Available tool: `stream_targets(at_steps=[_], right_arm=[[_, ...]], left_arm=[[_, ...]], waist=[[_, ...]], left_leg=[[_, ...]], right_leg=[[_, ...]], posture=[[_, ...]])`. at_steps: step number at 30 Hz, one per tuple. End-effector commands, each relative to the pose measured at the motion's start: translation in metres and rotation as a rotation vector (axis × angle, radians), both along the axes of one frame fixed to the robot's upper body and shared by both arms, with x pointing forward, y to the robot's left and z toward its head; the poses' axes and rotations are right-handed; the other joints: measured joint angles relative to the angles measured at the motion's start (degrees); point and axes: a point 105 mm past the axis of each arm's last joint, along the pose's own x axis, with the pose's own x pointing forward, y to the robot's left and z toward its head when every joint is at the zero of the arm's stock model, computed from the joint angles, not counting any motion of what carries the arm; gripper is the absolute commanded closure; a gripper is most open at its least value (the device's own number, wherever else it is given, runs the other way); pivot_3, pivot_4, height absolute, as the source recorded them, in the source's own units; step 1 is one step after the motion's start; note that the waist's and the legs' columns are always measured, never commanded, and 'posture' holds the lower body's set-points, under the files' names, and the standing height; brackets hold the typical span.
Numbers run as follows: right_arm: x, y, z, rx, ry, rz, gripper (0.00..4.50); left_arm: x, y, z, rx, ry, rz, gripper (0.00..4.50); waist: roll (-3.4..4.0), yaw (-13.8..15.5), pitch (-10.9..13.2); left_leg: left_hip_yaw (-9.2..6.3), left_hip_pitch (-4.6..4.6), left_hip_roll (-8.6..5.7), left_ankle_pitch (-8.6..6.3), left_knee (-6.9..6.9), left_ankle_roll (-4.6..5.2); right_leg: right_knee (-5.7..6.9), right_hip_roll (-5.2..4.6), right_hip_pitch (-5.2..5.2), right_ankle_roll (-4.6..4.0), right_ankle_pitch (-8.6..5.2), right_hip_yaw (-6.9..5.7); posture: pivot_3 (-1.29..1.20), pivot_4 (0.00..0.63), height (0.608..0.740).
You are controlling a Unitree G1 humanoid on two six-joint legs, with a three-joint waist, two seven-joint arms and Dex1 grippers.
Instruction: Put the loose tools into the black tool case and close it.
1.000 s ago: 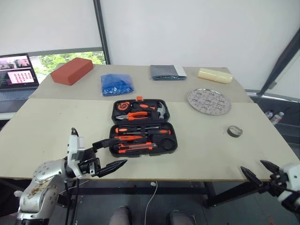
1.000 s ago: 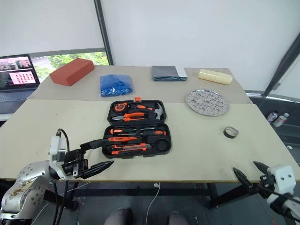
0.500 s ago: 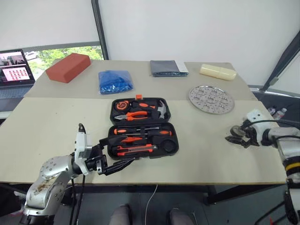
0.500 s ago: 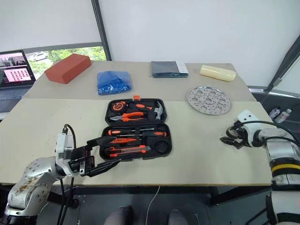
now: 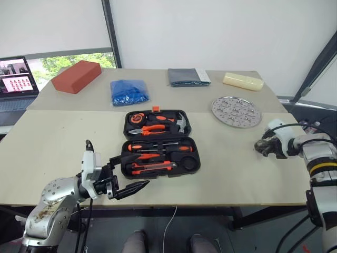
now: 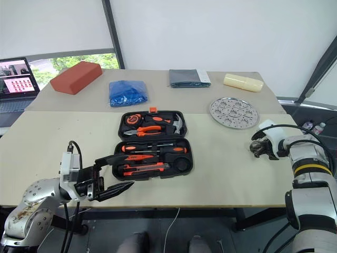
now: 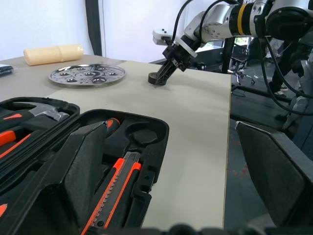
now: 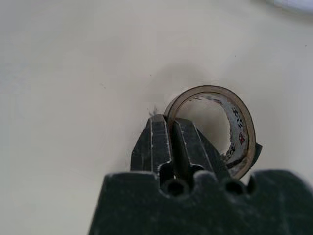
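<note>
While our right gripper sits at the right side of the table, its two black fingers are pinched together on the wall of the small dark tape roll, one finger inside the ring and one outside. From our right wrist view, the roll lies flat on the pale surface with the near part of its rim clamped between the fingers. In the head views the roll shows as a dark lump right at the gripper tip, near the table's right edge and just in front of the round perforated metal plate.

We hold our left gripper at the front edge of the table with its fingers spread wide and nothing between them, pointing across toward the right, just in front of the black tool case. The case lies open in the middle of the table, lid half farther from us. We see the pliers, the hammer and the tape measure seated in the far half. The near half holds two screwdrivers and the utility knife, with a round slot at its right end showing black.
</note>
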Motion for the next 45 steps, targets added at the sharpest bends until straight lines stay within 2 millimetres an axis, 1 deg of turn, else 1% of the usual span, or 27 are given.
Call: stream_targets(at_steps=[1, 2, 4, 6, 8, 9, 10, 13, 16, 19, 25, 29, 31, 32, 33, 34, 35, 36, 37, 38, 39, 40, 41, 42, 43, 44, 45], right_arm=[[-0.007, 0.063, 0.057, 0.21, -0.09, 0.375, 4.41], [-0.012, 0.084, 0.068, 0.245, -0.093, 0.46, 4.41], [-0.026, 0.123, 0.082, 0.295, -0.056, 0.591, 4.41], [-0.043, 0.156, 0.085, 0.315, 0.016, 0.689, 4.41], [-0.06, 0.183, 0.078, 0.299, 0.087, 0.764, 4.41], [-0.065, 0.193, 0.073, 0.282, 0.103, 0.788, 4.41], [-0.068, 0.199, 0.07, 0.271, 0.11, 0.797, 4.41], [-0.072, 0.213, 0.039, 0.182, 0.158, 0.789, 4.41], [-0.07, 0.215, 0.013, 0.082, 0.169, 0.754, 4.41], [-0.068, 0.217, 0.0, 0.044, 0.151, 0.734, 4.41], [-0.06, 0.213, -0.007, -0.001, 0.14, 0.68, 4.41], [-0.06, 0.215, -0.009, -0.014, 0.173, 0.68, 4.41], [-0.06, 0.218, -0.004, 0.001, 0.163, 0.698, 3.7], [-0.065, 0.221, 0.006, 0.061, 0.158, 0.733, 3.52], [-0.068, 0.224, 0.014, 0.105, 0.153, 0.757, 3.07], [-0.072, 0.225, 0.023, 0.152, 0.146, 0.788, 2.8], [-0.073, 0.223, 0.037, 0.214, 0.115, 0.816, 2.49], [-0.072, 0.218, 0.051, 0.26, 0.083, 0.83, 2.49], [-0.071, 0.211, 0.061, 0.291, 0.05, 0.845, 2.41], [-0.061, 0.196, 0.067, 0.289, -0.003, 0.816, 2.4], [-0.055, 0.185, 0.069, 0.279, -0.034, 0.793, 2.4], [-0.048, 0.175, 0.069, 0.291, -0.043, 0.753, 2.4], [-0.041, 0.168, 0.068, 0.304, -0.057, 0.702, 2.4], [-0.029, 0.164, 0.063, 0.29, -0.094, 0.634, 2.81], [-0.017, 0.159, 0.057, 0.254, -0.126, 0.567, 2.94], [-0.002, 0.157, 0.049, 0.184, -0.191, 0.508, 3.19], [0.008, 0.157, 0.045, 0.142, -0.24, 0.468, 3.57]], left_arm=[[-0.003, 0.007, 0.011, 0.009, -0.061, 0.025, 0.0], [-0.004, 0.009, 0.01, 0.011, -0.062, 0.035, 0.0], [-0.005, 0.014, 0.009, 0.016, -0.061, 0.05, 0.0], [-0.005, 0.017, 0.008, 0.019, -0.061, 0.059, 0.0], [-0.006, 0.019, 0.007, 0.024, -0.061, 0.066, 0.0], [-0.006, 0.021, 0.006, 0.027, -0.061, 0.07, 0.0], [-0.006, 0.021, 0.006, 0.028, -0.061, 0.072, 0.0], [-0.006, 0.024, 0.003, 0.037, -0.066, 0.087, 0.0], [-0.007, 0.024, -0.001, 0.046, -0.064, 0.094, 0.0], [-0.008, 0.023, -0.003, 0.053, -0.066, 0.096, 0.0], [-0.007, 0.023, -0.003, 0.056, -0.073, 0.106, 0.0], [-0.005, 0.023, -0.002, 0.057, -0.08, 0.11, 0.0], [-0.004, 0.025, -0.002, 0.058, -0.081, 0.122, 0.0], [-0.003, 0.028, -0.001, 0.056, -0.078, 0.139, 0.0], [-0.002, 0.031, 0.0, 0.055, -0.076, 0.151, 0.0], [-0.001, 0.033, 0.001, 0.051, -0.069, 0.163, 0.0], [-0.001, 0.037, 0.0, 0.049, -0.049, 0.172, 0.0], [-0.001, 0.042, -0.001, 0.053, -0.029, 0.186, 0.0], [0.001, 0.047, -0.001, 0.05, -0.01, 0.206, 0.26], [0.01, 0.06, 0.001, 0.034, 0.017, 0.279, 0.52], [0.017, 0.068, 0.002, 0.021, 0.034, 0.332, 0.69], [0.024, 0.077, 0.004, 0.005, 0.038, 0.384, 1.12], [0.031, 0.086, 0.006, -0.004, 0.032, 0.442, 1.21], [0.044, 0.097, 0.007, -0.012, 0.042, 0.526, 1.92], [0.055, 0.109, 0.007, -0.008, 0.051, 0.609, 2.03], [0.068, 0.12, 0.005, -0.017, 0.077, 0.699, 2.39], [0.077, 0.127, 0.003, -0.026, 0.105, 0.755, 2.81]], waist=[[0.12, -0.41, 0.07], [0.2, -0.71, 0.12], [0.31, -1.11, 0.19], [0.35, -1.09, 0.22], [0.35, -0.94, 0.22], [0.34, -0.7, 0.22], [0.33, -0.36, 0.22], [0.32, 0.52, 0.22], [0.32, 0.75, 0.22], [0.31, 0.59, 0.21], [0.24, 0.56, 0.2], [0.23, 0.45, 0.19], [0.23, 0.46, 0.19], [0.23, 0.48, 0.19], [0.23, 0.5, 0.19], [0.22, 0.48, 0.2], [0.21, 0.44, 0.21], [0.21, 0.39, 0.21], [0.21, 0.37, 0.21], [0.21, 0.38, 0.22], [0.22, 0.47, 0.22], [0.22, 0.5, 0.22], [0.2, 0.57, 0.23], [0.18, 0.52, 0.22], [0.09, 0.53, 0.26], [0.07, 0.46, 0.26], [0.06, 0.36, 0.26]], left_leg=[[0.0, 0.02, 0.01, 0.0, -0.01, 0.0], [0.01, 0.04, 0.03, 0.0, -0.02, 0.0], [0.0, 0.06, 0.08, 0.0, -0.04, 0.0], [-0.01, 0.12, 0.15, 0.0, -0.1, 0.0], [-0.03, 0.14, 0.2, -0.01, -0.15, -0.01], [-0.03, 0.14, 0.22, -0.01, -0.16, -0.01], [-0.03, 0.14, 0.22, -0.01, -0.16, -0.02], [0.04, 0.1, 0.16, -0.02, -0.12, -0.03], [0.1, 0.04, 0.14, -0.23, 0.02, -0.38], [0.14, 0.03, 0.15, -0.22, 0.06, -0.36], [0.13, 0.07, 0.23, -0.17, 0.06, -0.3], [0.13, 0.07, 0.23, -0.17, 0.06, -0.29], [0.13, 0.08, 0.23, -0.17, 0.06, -0.29], [0.13, 0.1, 0.23, -0.17, 0.06, -0.3], [0.13, 0.1, 0.23, -0.17, 0.06, -0.3], [0.13, 0.09, 0.22, -0.17, 0.06, -0.29], [0.13, 0.09, 0.23, -0.17, 0.06, -0.29], [0.13, 0.07, 0.23, -0.15, 0.05, -0.27], [0.12, 0.03, 0.23, -0.08, 0.04, -0.15], [0.12, 0.03, 0.23, -0.02, 0.03, -0.06], [0.11, 0.03, 0.23, -0.02, 0.03, -0.06], [0.11, 0.04, 0.23, -0.02, 0.03, -0.06], [0.11, 0.04, 0.23, -0.02, 0.03, -0.06], [0.11, 0.04, 0.23, -0.03, 0.03, -0.06], [0.12, 0.11, 0.23, -0.03, 0.03, -0.07], [0.1, 0.14, 0.24, -0.09, 0.02, -0.16], [0.08, 0.17, 0.24, -0.14, 0.02, -0.25]], right_leg=[[0.02, 0.01, 0.0, 0.02, 0.01, 0.02], [0.05, 0.04, -0.01, 0.04, 0.02, 0.05], [0.18, 0.09, -0.04, 0.03, 0.01, 0.06], [0.27, 0.16, -0.08, -0.06, -0.04, 0.04], [0.3, 0.19, -0.08, -0.16, -0.1, -0.02], [0.3, 0.19, -0.09, -0.18, -0.12, -0.05], [0.29, 0.19, -0.09, -0.19, -0.12, -0.07], [0.24, 0.08, -0.12, -0.32, -0.2, -0.07], [0.22, 0.02, -0.14, -0.52, -0.29, -0.06], [0.24, 0.03, -0.17, -0.53, -0.24, -0.04], [0.26, 0.13, -0.16, -0.52, -0.21, -0.05], [0.26, 0.12, -0.14, -0.48, -0.19, -0.05], [0.26, 0.12, -0.14, -0.48, -0.19, -0.05], [0.26, 0.12, -0.12, -0.5, -0.2, -0.06], [0.26, 0.11, -0.12, -0.5, -0.2, -0.05], [0.26, 0.11, -0.12, -0.5, -0.19, -0.05], [0.26, 0.12, -0.11, -0.49, -0.19, -0.05], [0.25, 0.12, -0.13, -0.42, -0.15, -0.05], [0.26, 0.12, -0.16, -0.28, -0.07, -0.05], [0.26, 0.13, -0.17, -0.21, -0.04, -0.05], [0.26, 0.13, -0.17, -0.19, -0.04, -0.06], [0.25, 0.13, -0.17, -0.19, -0.05, -0.06], [0.24, 0.13, -0.17, -0.2, -0.05, -0.06], [0.22, 0.12, -0.17, -0.32, -0.13, -0.07], [0.2, 0.11, -0.1, -0.44, -0.19, -0.07], [0.23, 0.15, -0.09, -0.45, -0.2, -0.09], [0.24, 0.18, -0.08, -0.42, -0.19, -0.08]], posture=[[0.0, 0.15, 0.74], [0.0, 0.15, 0.74], [0.0, 0.15, 0.74], [0.0, 0.15, 0.74], [0.0, 0.15, 0.74], [0.0, 0.15, 0.74], [0.0, 0.15, 0.74], [0.0, 0.15, 0.74], [0.0, 0.15, 0.74], [0.0, 0.15, 0.74], [0.0, 0.15, 0.74], [0.0, 0.15, 0.74], [0.0, 0.15, 0.74], [0.0, 0.15, 0.74], [0.0, 0.15, 0.74], [0.0, 0.15, 0.74], [0.0, 0.15, 0.74], [0.0, 0.15, 0.74], [0.0, 0.15, 0.74], [0.0, 0.15, 0.74], [0.0, 0.15, 0.74], [0.0, 0.15, 0.74], [0.0, 0.15, 0.74], [0.0, 0.15, 0.74], [0.0, 0.15, 0.74], [0.0, 0.15, 0.74], [0.0, 0.15, 0.74]])
